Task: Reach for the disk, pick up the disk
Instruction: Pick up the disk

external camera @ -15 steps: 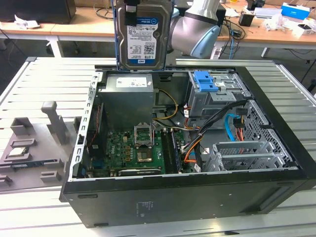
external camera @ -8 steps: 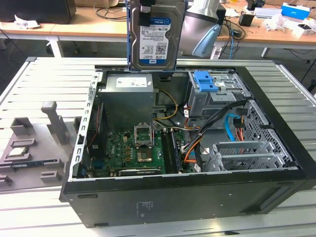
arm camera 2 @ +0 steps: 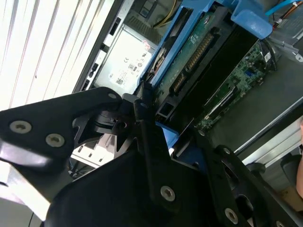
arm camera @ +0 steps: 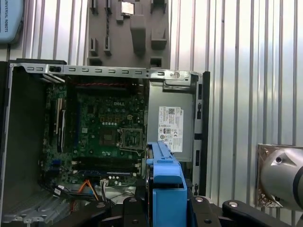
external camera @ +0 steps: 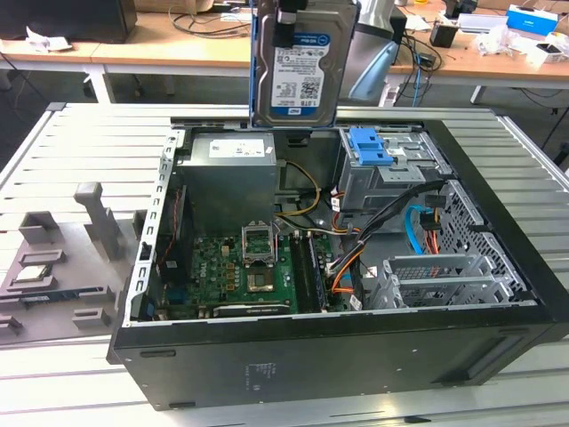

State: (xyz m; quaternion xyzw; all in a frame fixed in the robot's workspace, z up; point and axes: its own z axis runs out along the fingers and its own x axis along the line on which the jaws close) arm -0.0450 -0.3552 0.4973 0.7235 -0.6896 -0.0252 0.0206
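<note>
The disk [external camera: 302, 76] hangs in the air in the exterior view, already clear of the computer case [external camera: 311, 369] and high above its open side. It is upright, long axis vertical, its label face toward the camera. The gripper [external camera: 296, 16] sits directly above and has it by the upper end, so the disk lies straight below the fingers. Under it are the power supply [external camera: 227, 178] and, toward the exterior view's right, the drive cage [external camera: 396, 191] with its blue latch plate [external camera: 371, 147]. The case rests on a slatted metal table [external camera: 80, 142], with a grey tray [external camera: 53, 258] right beside it on the exterior view's left. Desks [external camera: 160, 49] stand behind, and there is plenty of free air around the disk.

In the second wrist view the disk [arm camera 2: 208, 56] runs away from the camera, green circuit-board side showing and blue rails along its edges. The gripper [arm camera 2: 168, 125] is pressed together on its near end, a black finger [arm camera 2: 144, 118] flat against one side. The power supply [arm camera 2: 125, 61] lies below and beyond.

In the first wrist view the disk [arm camera: 165, 179] is seen edge-on, a blue rail standing out of the gripper [arm camera: 165, 210]. It is pinched tight and nothing else touches it. The motherboard [arm camera: 104, 123] and power supply [arm camera: 173, 123] lie beyond in the open case. The tray [arm camera: 128, 33] sits past the case on the table [arm camera: 236, 71].
</note>
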